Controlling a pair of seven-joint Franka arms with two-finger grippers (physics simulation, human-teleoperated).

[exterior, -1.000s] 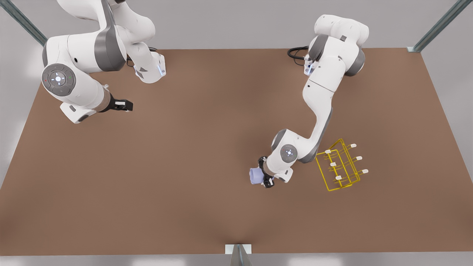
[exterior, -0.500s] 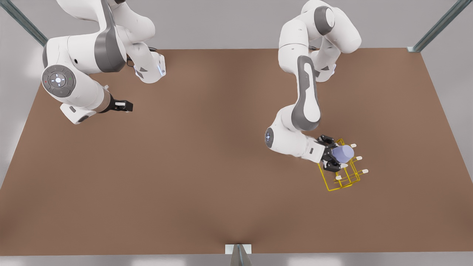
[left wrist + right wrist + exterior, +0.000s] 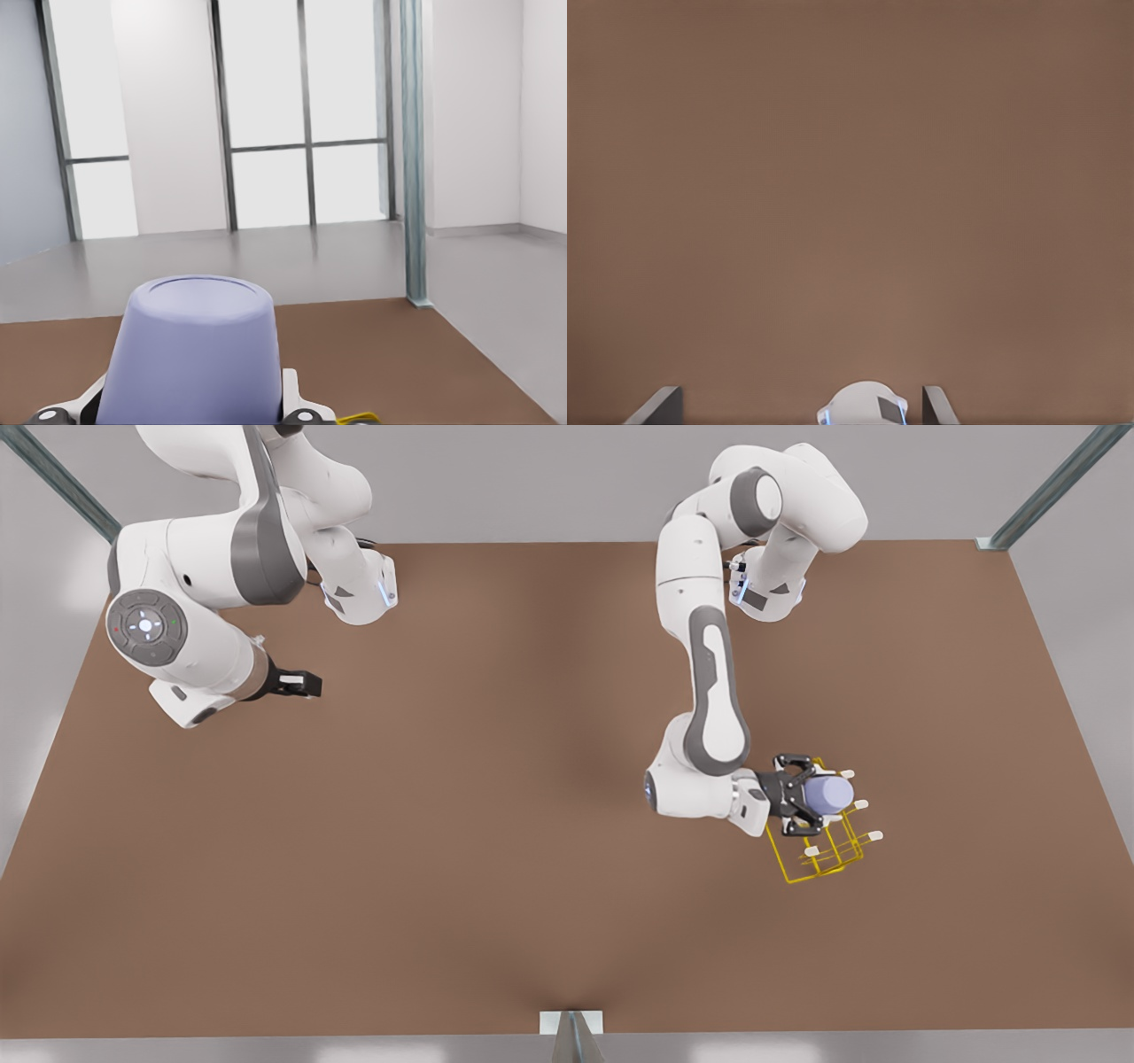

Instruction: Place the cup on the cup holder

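The small lavender-blue tapered cup sits between the fingers of the left pincer, which is closed on its sides. The cup lies roughly sideways in the grip, its closed flat base pointing away from the wrist, towards the front view's right. In the left wrist view the cup shows base-first, with the black-and-white fingers pressed against its lower flanks and a scrap of yellow wire just beside them.

The cup is directly over the yellow thin-wire cup holder, a rectangular frame with white-capped prongs that stands on the brown tabletop near its edge on the front view's right, about midway along that edge. The pincer and cup cover the part of the rack nearest the far edge; whether the cup touches a prong I cannot tell. Several white caps stick out just past the cup.

The right pincer hangs over the tabletop near the far corner on the front view's left, well apart from the rack; that arm waits. Its fingers are wide apart with nothing between them. In the right wrist view two dark fingertips frame bare brown tabletop.
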